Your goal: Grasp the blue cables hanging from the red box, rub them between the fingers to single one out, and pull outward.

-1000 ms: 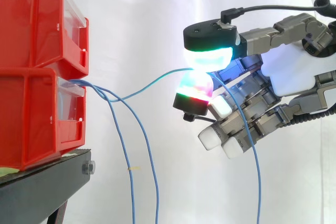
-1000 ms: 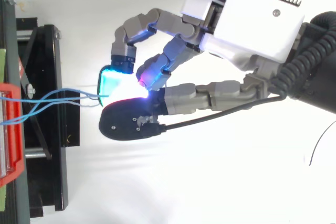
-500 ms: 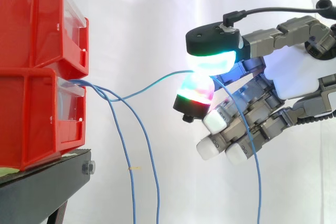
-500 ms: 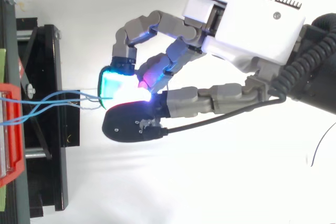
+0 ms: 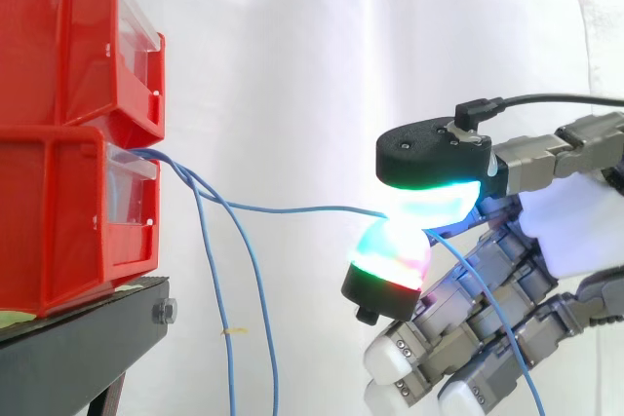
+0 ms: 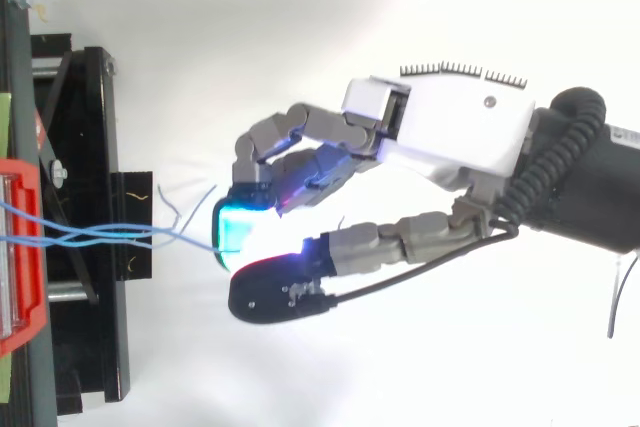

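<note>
Thin blue cables [image 5: 210, 204] come out of the lower red box [image 5: 68, 216] at the left and droop down. One blue cable [image 5: 302, 209] runs nearly level to the right into my hand [image 5: 546, 231]. The hand is shut on it, pinching it between two glowing fingertips [image 5: 434, 204]. Past the pinch the cable's free end [image 5: 497, 323] hangs down across the other fingers. From above, the cables [image 6: 90, 237] stretch from the red box [image 6: 20, 247] to the hand [image 6: 450, 137], whose cyan fingertip [image 6: 238, 227] meets the thumb.
A second red box [image 5: 68, 41] is stacked on the lower one, both on a black stand [image 5: 78, 353]. A white curtain hangs behind. The stand [image 6: 85, 197] lies left of the hand in the top view.
The hand has moved right and down, away from the boxes, keeping its pinch. The held cable now runs straighter and nearly level from the box.
</note>
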`<move>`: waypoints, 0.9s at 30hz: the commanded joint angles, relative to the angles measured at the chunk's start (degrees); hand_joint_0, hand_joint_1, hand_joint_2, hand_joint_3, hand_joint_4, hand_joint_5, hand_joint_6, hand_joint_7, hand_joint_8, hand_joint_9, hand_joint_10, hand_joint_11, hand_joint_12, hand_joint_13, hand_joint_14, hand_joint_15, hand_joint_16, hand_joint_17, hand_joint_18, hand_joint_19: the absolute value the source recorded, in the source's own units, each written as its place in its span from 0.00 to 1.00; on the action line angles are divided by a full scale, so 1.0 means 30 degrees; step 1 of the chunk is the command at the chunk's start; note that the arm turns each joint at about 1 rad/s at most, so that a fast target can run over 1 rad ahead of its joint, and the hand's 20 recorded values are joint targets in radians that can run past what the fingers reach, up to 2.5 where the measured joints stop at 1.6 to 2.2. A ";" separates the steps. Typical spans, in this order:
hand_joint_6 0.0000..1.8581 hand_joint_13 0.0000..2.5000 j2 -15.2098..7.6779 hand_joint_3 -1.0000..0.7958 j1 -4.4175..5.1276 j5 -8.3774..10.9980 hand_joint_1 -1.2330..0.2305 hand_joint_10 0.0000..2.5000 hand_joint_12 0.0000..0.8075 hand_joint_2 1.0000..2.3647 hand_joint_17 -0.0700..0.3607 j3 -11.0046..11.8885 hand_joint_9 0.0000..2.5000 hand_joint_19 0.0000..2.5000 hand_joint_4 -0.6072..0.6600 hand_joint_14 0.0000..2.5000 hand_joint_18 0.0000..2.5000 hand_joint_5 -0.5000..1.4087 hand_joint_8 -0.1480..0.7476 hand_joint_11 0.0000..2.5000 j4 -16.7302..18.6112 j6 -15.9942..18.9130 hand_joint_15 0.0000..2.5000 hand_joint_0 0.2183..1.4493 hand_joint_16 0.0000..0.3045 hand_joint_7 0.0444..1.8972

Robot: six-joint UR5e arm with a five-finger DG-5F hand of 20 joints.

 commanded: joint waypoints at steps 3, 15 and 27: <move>0.46 0.21 0.0001 0.59 0.0236 -0.0129 0.27 0.00 0.59 0.03 0.51 -0.0514 0.24 0.09 0.50 0.00 0.26 0.23 0.53 0.00 0.0996 0.1109 0.05 0.29 0.22 0.64; 0.46 0.21 0.0001 0.59 0.0236 -0.0099 0.27 0.00 0.58 0.03 0.52 -0.0514 0.24 0.09 0.52 0.00 0.26 0.23 0.54 0.00 0.1201 0.0875 0.06 0.29 0.22 0.64; 0.46 0.21 0.0001 0.58 0.0265 -0.0129 0.27 0.00 0.58 0.03 0.52 -0.0514 0.25 0.09 0.52 0.00 0.26 0.23 0.55 0.00 0.1201 0.0845 0.07 0.29 0.22 0.64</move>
